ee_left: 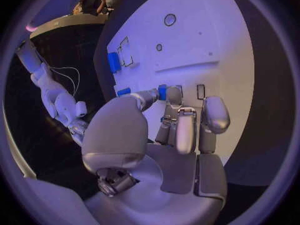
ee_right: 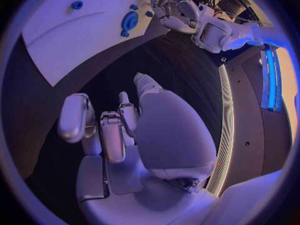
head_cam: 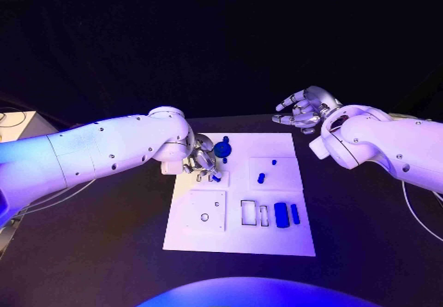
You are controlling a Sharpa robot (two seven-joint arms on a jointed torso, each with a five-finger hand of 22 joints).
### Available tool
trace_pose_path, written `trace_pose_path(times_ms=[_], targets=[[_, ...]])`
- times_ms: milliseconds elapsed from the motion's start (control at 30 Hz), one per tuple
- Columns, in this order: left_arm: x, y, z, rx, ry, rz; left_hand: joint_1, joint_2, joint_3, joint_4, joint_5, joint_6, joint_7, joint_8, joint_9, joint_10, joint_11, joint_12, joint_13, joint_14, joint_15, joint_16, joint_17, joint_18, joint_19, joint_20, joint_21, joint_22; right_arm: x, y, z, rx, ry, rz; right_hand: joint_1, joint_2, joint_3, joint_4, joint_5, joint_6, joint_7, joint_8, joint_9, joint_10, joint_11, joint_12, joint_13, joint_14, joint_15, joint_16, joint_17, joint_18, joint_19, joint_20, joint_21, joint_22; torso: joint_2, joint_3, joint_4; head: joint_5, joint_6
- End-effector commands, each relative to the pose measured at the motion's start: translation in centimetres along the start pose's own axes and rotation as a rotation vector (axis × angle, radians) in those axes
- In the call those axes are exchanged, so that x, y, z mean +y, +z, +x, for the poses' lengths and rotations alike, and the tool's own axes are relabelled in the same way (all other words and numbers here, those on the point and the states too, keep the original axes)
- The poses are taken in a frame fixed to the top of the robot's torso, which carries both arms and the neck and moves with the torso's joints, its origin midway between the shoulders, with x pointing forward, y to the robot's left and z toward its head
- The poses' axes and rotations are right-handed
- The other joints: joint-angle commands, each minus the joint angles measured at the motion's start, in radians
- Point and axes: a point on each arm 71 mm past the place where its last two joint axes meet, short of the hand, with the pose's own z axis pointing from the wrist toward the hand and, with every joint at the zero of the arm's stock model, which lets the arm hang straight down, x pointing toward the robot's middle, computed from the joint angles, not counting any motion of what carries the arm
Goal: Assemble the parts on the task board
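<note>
Blue part, small, rigid plastic, likely light and slick; I'd pinch it by its sides. It sits on the board near the far-left corner, at my left hand. Fingertips close in around it; actual grip, I cannot tell. Right hand hovers off the board, fingers loosely curled, holding nothing.
</note>
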Motion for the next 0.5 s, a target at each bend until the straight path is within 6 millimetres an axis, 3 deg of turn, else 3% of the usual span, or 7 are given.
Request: trace_pose_path(times_ms=[33, 167, 233, 267, 333, 433, 500], targets=[[-0.2, 0.0, 0.0, -0.002, -0.042, 0.02, -0.027, -0.003, 0.199, -0.179, 0.001, -0.001, -0.001, 0.01, 0.086, 0.01, 0.001, 0.0, 0.005, 0.052, -0.005, 0.005, 0.112, -0.011, 0.005, -0.002, 0.005, 0.006, 0.0, 0.0, 0.1, 0.015, -0.007, -0.005, -0.008, -0.001, 0.006, 0.002, 0.003, -0.006, 0.002, 0.004, -0.001, -0.006, 0.0, -0.006, 0.019, 0.073, 0.005, -0.007, 0.161, 0.012, -0.006, -0.002, -0.006, 0.011, 0.0, 0.0007, -0.0007, 0.001, 0.0], [0.0, -0.1, -0.1, -0.025, -0.068, 0.025, -0.051, -0.006, 0.238, -0.203, 0.006, 0.006, -0.003, 0.02, 0.104, 0.022, -0.002, 0.008, 0.014, 0.057, -0.007, 0.011, 0.122, -0.012, 0.011, -0.003, 0.011, 0.015, 0.0, 0.0, 0.2, 0.017, -0.007, -0.004, -0.008, -0.001, 0.006, 0.002, 0.003, -0.006, 0.002, 0.004, -0.001, -0.006, 0.0, -0.006, 0.019, 0.073, 0.005, -0.007, 0.161, 0.012, -0.006, -0.002, -0.006, 0.011, -0.002, 0.0008, -0.0017, 0.001, 0.002], [0.1, -0.2, -0.1, -0.039, -0.087, 0.028, -0.069, -0.012, 0.26, -0.216, 0.024, 0.014, -0.008, 0.028, 0.115, 0.049, -0.006, 0.038, 0.047, 0.065, -0.011, 0.022, 0.14, -0.015, 0.021, -0.005, 0.018, 0.029, -0.1, 0.0, 0.2, 0.017, -0.006, -0.003, -0.008, -0.001, 0.006, 0.002, 0.003, -0.006, 0.002, 0.004, -0.001, -0.006, 0.0, -0.006, 0.019, 0.073, 0.005, -0.007, 0.161, 0.012, -0.006, -0.002, -0.006, 0.011, -0.002, 0.0001, -0.0016, 0.001, 0.002], [0.2, -0.3, -0.2, -0.047, -0.098, 0.03, -0.093, -0.022, 0.279, -0.227, 0.065, 0.021, -0.012, 0.036, 0.125, 0.065, -0.01, 0.052, 0.061, 0.07, -0.015, 0.027, 0.15, -0.016, 0.027, -0.008, 0.022, 0.035, -0.1, 0.0, 0.2, 0.018, -0.006, -0.003, -0.008, -0.001, 0.006, 0.002, 0.003, -0.006, 0.002, 0.004, -0.001, -0.006, 0.0, -0.006, 0.019, 0.073, 0.005, -0.007, 0.161, 0.012, -0.006, -0.002, -0.006, 0.011, -0.002, -0.0001, -0.0012, 0.001, 0.003], [0.4, -0.5, -0.2, -0.062, -0.119, 0.035, -0.137, -0.044, 0.302, -0.245, 0.201, 0.038, -0.022, 0.056, 0.149, 0.093, -0.019, 0.078, 0.085, 0.079, -0.024, 0.038, 0.169, -0.019, 0.04, -0.017, 0.031, 0.049, -0.2, -0.1, 0.1, 0.017, -0.006, -0.002, -0.008, -0.001, 0.006, 0.002, 0.003, -0.006, 0.002, 0.004, -0.001, -0.006, 0.0, -0.006, 0.019, 0.073, 0.005, -0.007, 0.161, 0.012, -0.006, -0.002, -0.006, 0.011, -0.002, 0.0001, -0.0001, 0.0, 0.005], [0.7, -0.8, -0.2, -0.091, -0.148, 0.042, -0.166, -0.056, 0.313, -0.261, 0.289, 0.051, -0.03, 0.071, 0.166, 0.112, -0.028, 0.095, 0.1, 0.084, -0.032, 0.047, 0.183, -0.021, 0.051, -0.025, 0.038, 0.062, -0.3, -0.1, 0.0, 0.015, -0.005, -0.001, -0.009, -0.001, 0.006, 0.002, 0.003, -0.007, 0.002, 0.005, -0.001, -0.007, -0.001, -0.008, 0.017, 0.073, 0.005, -0.007, 0.161, 0.013, -0.007, -0.002, -0.008, 0.01, -0.002, 0.0007, 0.0022, 0.0, 0.005], [1.0, -1.1, -0.2, -0.111, -0.162, 0.046, -0.182, -0.068, 0.316, -0.272, 0.373, 0.064, -0.038, 0.082, 0.177, 0.131, -0.035, 0.111, 0.115, 0.087, -0.039, 0.053, 0.194, -0.025, 0.066, -0.031, 0.048, 0.081, -0.4, -0.2, -0.1, 0.012, -0.005, 0.001, -0.009, -0.001, 0.006, 0.002, 0.003, -0.007, 0.002, 0.005, -0.001, -0.007, -0.001, -0.008, 0.017, 0.073, 0.005, -0.007, 0.161, 0.013, -0.007, -0.002, -0.008, 0.01, -0.003, 0.001, 0.0031, 0.001, 0.005]])
